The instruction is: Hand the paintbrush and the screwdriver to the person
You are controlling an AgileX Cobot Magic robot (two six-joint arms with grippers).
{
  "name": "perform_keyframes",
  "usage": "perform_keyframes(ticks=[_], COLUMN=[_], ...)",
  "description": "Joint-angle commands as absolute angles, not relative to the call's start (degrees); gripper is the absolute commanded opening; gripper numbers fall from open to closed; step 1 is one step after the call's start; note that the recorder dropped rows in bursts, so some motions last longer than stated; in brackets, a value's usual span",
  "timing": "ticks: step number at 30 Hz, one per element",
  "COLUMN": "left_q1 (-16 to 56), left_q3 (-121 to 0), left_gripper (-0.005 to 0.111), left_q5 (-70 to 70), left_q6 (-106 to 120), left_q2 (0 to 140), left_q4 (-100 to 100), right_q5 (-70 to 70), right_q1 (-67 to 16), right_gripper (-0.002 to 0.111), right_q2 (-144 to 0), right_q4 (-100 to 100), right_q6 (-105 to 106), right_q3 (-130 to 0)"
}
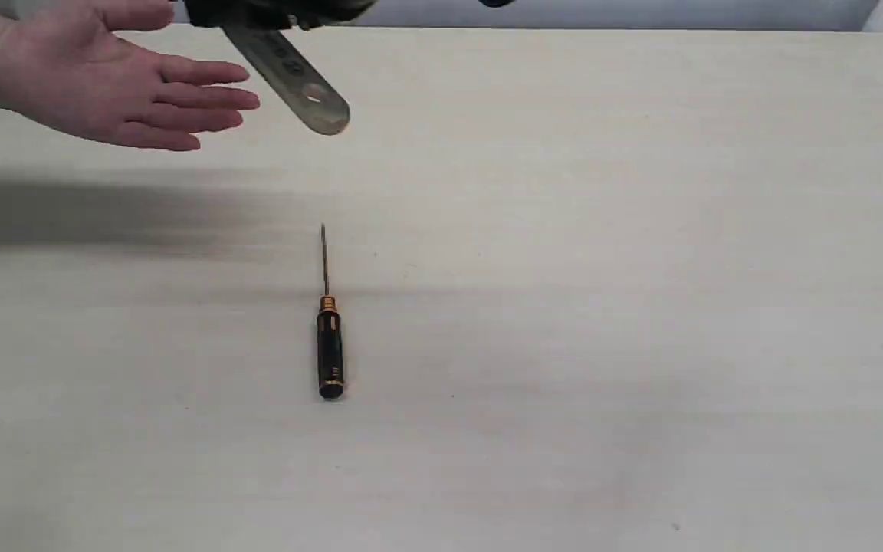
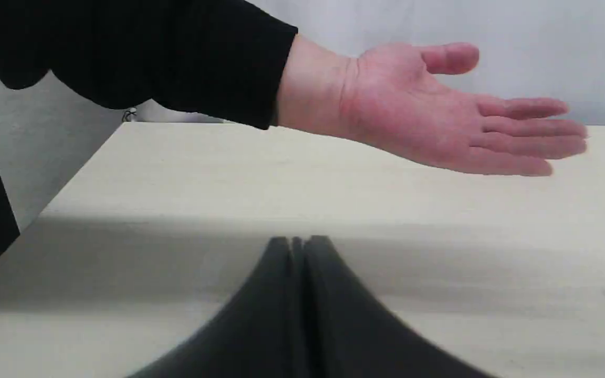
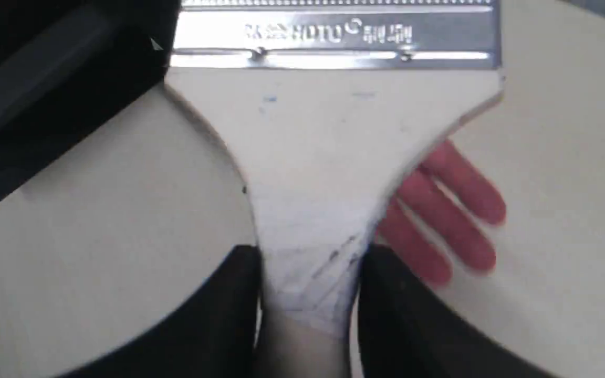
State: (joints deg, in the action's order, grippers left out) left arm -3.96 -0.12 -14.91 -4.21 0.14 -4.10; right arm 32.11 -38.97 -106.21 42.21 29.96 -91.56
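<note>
Exterior view | right gripper [image 3: 308,273] pinches paintbrush [image 1: 288,77] near hand [image 1: 96,84]; left gripper [image 2: 297,252] closed; screwdriver [image 1: 330,345] on open table [image 1: 641,307]

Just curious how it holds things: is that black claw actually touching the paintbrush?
Touching. The right wrist view shows the right gripper clamped on both sides of the paintbrush handle.

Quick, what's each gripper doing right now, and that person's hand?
Left gripper: closed, empty.
Right gripper: closed on the paintbrush handle.
Person's hand: open, empty.
</note>
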Motion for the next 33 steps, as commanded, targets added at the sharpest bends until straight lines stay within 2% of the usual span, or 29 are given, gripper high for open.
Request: perform_keyframes(ticks=[1,3,8,10,15,22,27,33], left_q1=[-3.6,-3.6,-3.6,-3.6,-3.6,-3.6,-3.6,-3.6], left_q3=[0.0,0.0,0.0,0.0,0.0,0.0,0.0,0.0], left_gripper=[0.0,0.0,0.0,0.0,0.0,0.0,0.0,0.0], left_q5=[-14.3,-14.3,-14.3,-14.3,-14.3,-14.2,-14.3,-14.3], left_q6=[-4.3,-4.3,-4.3,-4.3,-4.3,-4.3,-4.3,-4.3], left_q2=[0.0,0.0,0.0,0.0,0.0,0.0,0.0,0.0], left_q4=[-3.9,-3.9,-3.9,-3.9,-3.9,-4.1,-4.1,-4.1], right_q5=[29.6,28.8,31.5,31.8,33.4,43.3,57.5,68.4], right_q1=[-41.9,-43.0,-43.6,-43.6,-43.6,-41.3,-40.6,-40.8], right_gripper=[0.005,0.011,0.04,0.047,0.046,0.032,0.032,0.032], right_q2=[-110.8,-114.2,-122.1,-123.1,-123.2,-117.8,-113.0,-111.3], right_q4=[43.4,43.2,43.2,42.9,40.0,21.1,1.2,-2.1], right_q6=[33.8,33.7,32.1,32.1,31.6,13.8,2.3,0.0], right_q3=[-96.3,-99.3,-105.0,-105.1,-105.2,-105.2,-105.2,-105.2])
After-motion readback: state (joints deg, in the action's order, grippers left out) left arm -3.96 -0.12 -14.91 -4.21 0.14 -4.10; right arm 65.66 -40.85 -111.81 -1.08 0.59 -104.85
